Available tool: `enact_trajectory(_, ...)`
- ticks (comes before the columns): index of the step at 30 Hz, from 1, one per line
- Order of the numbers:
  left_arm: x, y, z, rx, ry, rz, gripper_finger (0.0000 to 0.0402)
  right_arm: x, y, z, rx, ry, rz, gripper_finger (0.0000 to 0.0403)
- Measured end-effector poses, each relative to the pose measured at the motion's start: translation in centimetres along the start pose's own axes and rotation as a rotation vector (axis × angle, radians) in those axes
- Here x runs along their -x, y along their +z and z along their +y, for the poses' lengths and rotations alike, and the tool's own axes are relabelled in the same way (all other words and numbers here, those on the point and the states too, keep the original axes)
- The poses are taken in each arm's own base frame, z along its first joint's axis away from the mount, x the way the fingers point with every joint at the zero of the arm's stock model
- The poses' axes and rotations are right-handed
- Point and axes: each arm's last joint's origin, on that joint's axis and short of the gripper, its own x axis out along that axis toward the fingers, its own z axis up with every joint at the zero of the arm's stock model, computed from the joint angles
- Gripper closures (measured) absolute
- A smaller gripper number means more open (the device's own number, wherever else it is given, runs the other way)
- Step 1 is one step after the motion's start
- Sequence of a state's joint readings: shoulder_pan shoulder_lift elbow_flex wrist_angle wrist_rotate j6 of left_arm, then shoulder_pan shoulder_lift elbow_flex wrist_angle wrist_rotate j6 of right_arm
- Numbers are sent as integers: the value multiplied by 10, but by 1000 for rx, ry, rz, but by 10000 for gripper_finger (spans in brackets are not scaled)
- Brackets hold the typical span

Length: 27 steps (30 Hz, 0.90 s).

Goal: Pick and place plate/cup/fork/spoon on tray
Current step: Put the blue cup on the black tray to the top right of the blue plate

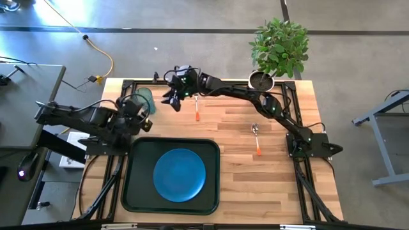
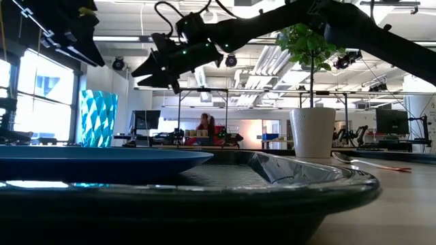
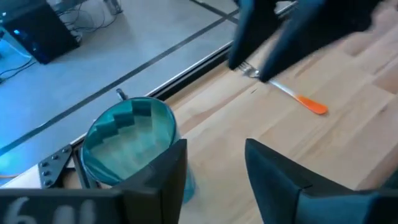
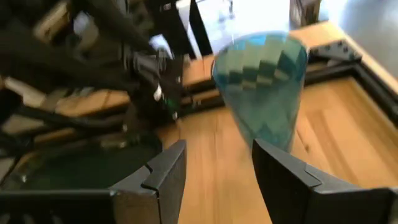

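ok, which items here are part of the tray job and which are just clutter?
Job:
tray
plate, already on the tray
cup
fork
spoon

Clutter:
white plant pot
yellow cable on the floor

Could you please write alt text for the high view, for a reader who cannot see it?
A blue plate lies in a dark tray on a wooden table. Both open grippers, left and right, flank a teal cup; a fork and spoon lie nearby.
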State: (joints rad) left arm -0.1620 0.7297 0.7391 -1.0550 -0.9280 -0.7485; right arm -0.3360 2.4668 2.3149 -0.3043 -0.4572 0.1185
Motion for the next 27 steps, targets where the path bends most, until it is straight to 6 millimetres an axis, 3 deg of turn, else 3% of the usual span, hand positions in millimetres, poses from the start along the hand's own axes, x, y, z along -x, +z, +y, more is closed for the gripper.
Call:
enact_trajectory(5, -4, 1, 3, -2, 25, 18, 222, -3, -9, 6, 7, 27, 69, 229)
enact_trajectory(8, -5, 0, 3, -15, -24, 78, 218, 7, -1, 17, 53, 45, 93, 229)
enact_trajectory(13, -6, 0, 2, -17, -46, 109, 218, 57, 45, 55, 212, -6, 27, 229)
enact_trajectory(16, -7, 1, 4, -18, -28, 99, 218, 78, 52, 70, 255, -45, 82, 229)
enact_trajectory(22, -10, 5, 7, 2, 62, 39, 218, 75, 28, 75, 220, -66, 242, 229)
enact_trajectory(27, -14, 12, 9, 11, 101, -5, 218, 53, -23, 55, 131, -110, 233, 229)
